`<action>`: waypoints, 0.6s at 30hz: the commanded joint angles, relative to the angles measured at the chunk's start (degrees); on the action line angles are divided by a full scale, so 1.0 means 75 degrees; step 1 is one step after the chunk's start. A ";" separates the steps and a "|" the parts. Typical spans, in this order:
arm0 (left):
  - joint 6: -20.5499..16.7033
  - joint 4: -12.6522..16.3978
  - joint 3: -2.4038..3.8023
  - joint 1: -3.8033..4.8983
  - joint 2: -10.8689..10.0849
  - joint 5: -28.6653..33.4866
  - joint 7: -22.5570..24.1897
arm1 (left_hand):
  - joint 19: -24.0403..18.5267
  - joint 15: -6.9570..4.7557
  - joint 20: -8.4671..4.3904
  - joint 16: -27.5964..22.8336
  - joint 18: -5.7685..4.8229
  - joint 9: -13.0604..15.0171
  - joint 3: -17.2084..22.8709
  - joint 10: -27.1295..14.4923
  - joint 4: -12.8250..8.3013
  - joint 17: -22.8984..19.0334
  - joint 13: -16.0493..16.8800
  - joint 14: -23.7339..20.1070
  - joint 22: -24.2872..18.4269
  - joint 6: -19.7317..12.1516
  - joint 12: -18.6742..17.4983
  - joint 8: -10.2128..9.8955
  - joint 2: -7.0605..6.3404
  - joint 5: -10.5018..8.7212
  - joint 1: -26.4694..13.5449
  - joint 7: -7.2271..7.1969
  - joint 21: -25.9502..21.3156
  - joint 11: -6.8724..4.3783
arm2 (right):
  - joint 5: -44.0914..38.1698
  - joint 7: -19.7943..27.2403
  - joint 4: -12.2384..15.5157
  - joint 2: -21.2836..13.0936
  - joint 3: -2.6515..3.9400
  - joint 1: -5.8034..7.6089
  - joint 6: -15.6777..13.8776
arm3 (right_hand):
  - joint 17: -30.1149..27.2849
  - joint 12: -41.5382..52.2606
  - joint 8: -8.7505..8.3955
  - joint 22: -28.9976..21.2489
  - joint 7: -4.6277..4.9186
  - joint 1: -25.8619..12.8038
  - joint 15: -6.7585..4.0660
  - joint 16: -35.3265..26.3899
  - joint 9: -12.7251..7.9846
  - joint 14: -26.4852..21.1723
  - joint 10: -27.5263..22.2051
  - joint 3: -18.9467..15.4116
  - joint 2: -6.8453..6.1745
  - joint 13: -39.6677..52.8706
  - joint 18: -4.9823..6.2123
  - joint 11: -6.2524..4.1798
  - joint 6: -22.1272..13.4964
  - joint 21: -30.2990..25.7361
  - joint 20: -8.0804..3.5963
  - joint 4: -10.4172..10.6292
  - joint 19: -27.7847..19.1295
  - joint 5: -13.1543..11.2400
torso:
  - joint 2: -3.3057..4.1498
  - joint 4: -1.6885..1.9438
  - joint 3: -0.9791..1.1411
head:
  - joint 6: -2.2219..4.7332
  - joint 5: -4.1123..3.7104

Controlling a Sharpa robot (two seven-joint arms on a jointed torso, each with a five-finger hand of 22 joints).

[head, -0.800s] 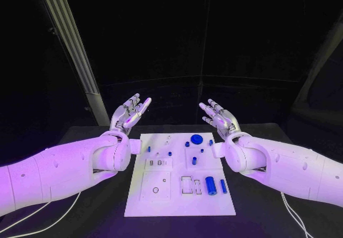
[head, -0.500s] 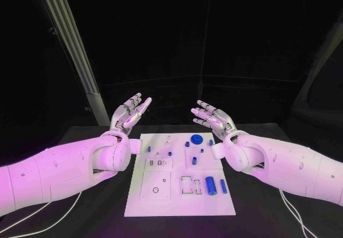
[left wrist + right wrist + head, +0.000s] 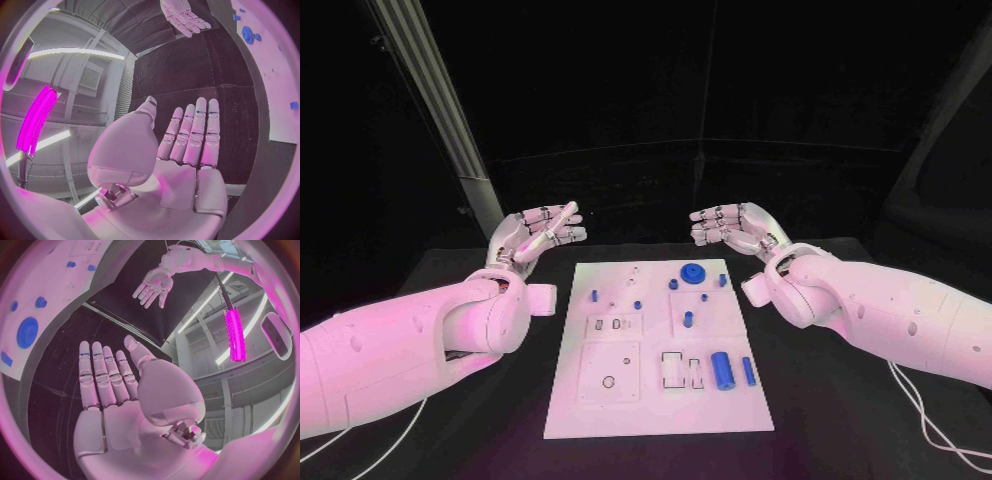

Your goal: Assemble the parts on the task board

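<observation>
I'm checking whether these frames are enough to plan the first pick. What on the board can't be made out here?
- Head view: the small blue pieces at the task board's far end are too small to tell their shapes.
- Head view: the outlines by the blue cylinder may be slots or flat parts; too small to tell.
- Left wrist view: the circle's rim cuts off most of the board.
- Right wrist view: likewise, the board's near end is cut off.

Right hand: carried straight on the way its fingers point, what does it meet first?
Probably the left hand: the right hand points across at it above the white task board's far edge, with nothing between, though depth is unclear.
</observation>
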 commanded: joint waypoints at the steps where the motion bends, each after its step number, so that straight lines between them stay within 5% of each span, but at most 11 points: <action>1: 0.0446 0.0208 0.0006 0.0054 -0.0135 -0.0308 0.0062 | 0.0168 -0.0045 -0.0061 0.0017 0.0114 -0.0031 -0.0033 0.0162 -0.0100 0.0002 -0.0055 0.0168 -0.0007 0.0145 -0.0012 0.0007 -0.0008 0.0005 0.0128 0.0135 0.0032 -0.0039 | -0.1896 -0.0374 -0.0107 -0.0015 0.0013 0.0210 0.0053 | 0.0016 -0.0066 0.0055 0.0239 0.0089 0.0310 -0.0450 0.0097 -0.0028 0.1594 0.1450 0.0459 -0.0253 0.0015 0.0146 -0.0315 0.1259 0.0748 -0.0469 -0.0086 0.1370 -0.0006 | 0.0242 0.0020 -0.0029 | 0.0062 -0.0038; 9: 0.0576 0.0827 0.0005 0.0133 -0.0472 -0.0394 -0.0069 | 0.0275 -0.0054 -0.0088 -0.0175 0.0100 -0.0127 -0.0121 0.0310 -0.0310 -0.0051 -0.0164 0.0229 -0.0093 0.0265 -0.0180 -0.0100 0.0020 0.0005 0.0335 0.0106 -0.0047 -0.0060 | -0.4839 -0.1423 -0.0184 0.0005 0.0016 0.0715 0.0364 | 0.0034 -0.0309 -0.0093 0.0782 -0.0095 0.0401 -0.0810 0.0117 -0.0040 0.2701 0.2119 0.0789 -0.0592 0.0028 0.0132 -0.0549 0.1724 0.1842 -0.0892 -0.0071 0.2259 0.0023 | 0.0586 0.0117 -0.0085 | 0.0206 -0.0143; 13: 0.0649 0.1093 0.0004 0.0144 -0.0505 -0.0403 -0.0144 | 0.0285 -0.0045 -0.0084 -0.0234 0.0095 -0.0154 -0.0152 0.0321 -0.0335 -0.0069 -0.0181 0.0220 -0.0119 0.0277 -0.0232 -0.0136 0.0036 0.0005 0.0342 0.0113 -0.0075 -0.0053 | -0.6404 -0.2098 -0.0170 0.0080 0.0018 0.0845 0.0645 | 0.0025 -0.0488 -0.0245 0.1286 -0.0169 0.0317 -0.0907 -0.0061 -0.0051 0.3059 0.2425 0.1045 -0.0789 0.0031 0.0110 -0.0631 0.1914 0.2737 -0.1038 -0.0065 0.2596 0.0026 | 0.0762 0.0201 -0.0128 | 0.0269 -0.0222; 15: 0.0666 0.1168 0.0004 0.0145 -0.0497 -0.0405 -0.0166 | 0.0286 -0.0041 -0.0082 -0.0260 0.0094 -0.0165 -0.0165 0.0324 -0.0339 -0.0077 -0.0186 0.0215 -0.0130 0.0282 -0.0254 -0.0150 0.0048 0.0005 0.0338 0.0115 -0.0088 -0.0050 | -0.6910 -0.2333 -0.0181 0.0124 0.0019 0.0869 0.0799 | 0.0206 -0.0544 -0.0287 0.1372 -0.0202 0.0243 -0.1049 0.0409 -0.0050 0.3931 0.2428 0.1046 -0.0834 0.0033 0.0155 -0.0696 0.1926 0.2891 -0.1109 -0.0038 0.2648 -0.0021 | 0.0827 0.0228 -0.0136 | 0.0301 -0.0241; 18: 0.0698 0.1282 0.0004 0.0147 -0.0481 -0.0407 -0.0206 | 0.0287 -0.0037 -0.0080 -0.0283 0.0093 -0.0174 -0.0177 0.0326 -0.0343 -0.0085 -0.0190 0.0209 -0.0140 0.0287 -0.0275 -0.0163 0.0060 0.0005 0.0335 0.0118 -0.0101 -0.0047 | -0.7678 -0.2672 -0.0215 0.0211 0.0021 0.0897 0.1054 | 0.0350 -0.0648 -0.0390 0.1551 -0.0238 0.0075 -0.1136 0.0866 -0.0049 0.4221 0.2423 0.1097 -0.0945 0.0035 0.0149 -0.0746 0.1942 0.3221 -0.1188 -0.0027 0.2807 -0.0063 | 0.0931 0.0275 -0.0149 | 0.0318 -0.0274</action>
